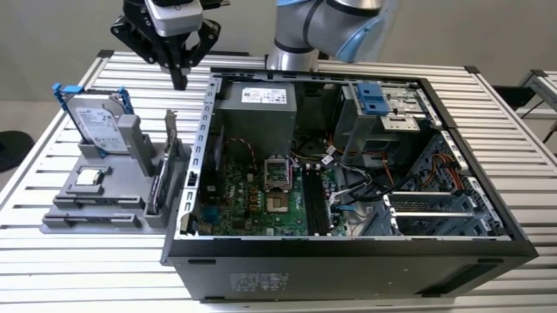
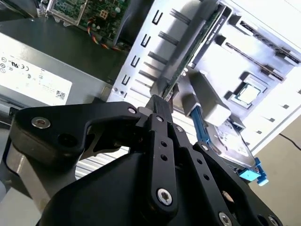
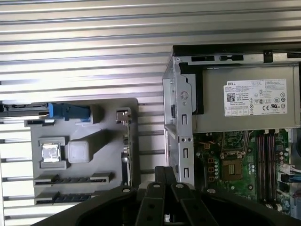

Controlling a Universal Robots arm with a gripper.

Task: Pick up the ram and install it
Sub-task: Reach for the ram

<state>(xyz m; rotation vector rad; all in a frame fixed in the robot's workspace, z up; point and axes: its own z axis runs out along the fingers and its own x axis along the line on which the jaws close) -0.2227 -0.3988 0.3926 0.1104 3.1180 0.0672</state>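
- The open case [image 1: 348, 267] is nearest in the exterior view, with its motherboard [image 1: 252, 195] facing up.
- At the case's 9 o'clock sits a gray holder [image 1: 96, 220]. The ram [image 1: 158, 189] stands on edge in it, just beside the upright card [image 1: 171, 130].
- The CPU [image 1: 90, 176] lies at the ram's 12 o'clock and the drive [image 1: 98, 122] beyond it.
- Farthest away, at the ram's 1 o'clock, the gripper [image 1: 180, 79] hangs well apart from it. The pincer is narrow, tips together, holding nothing.
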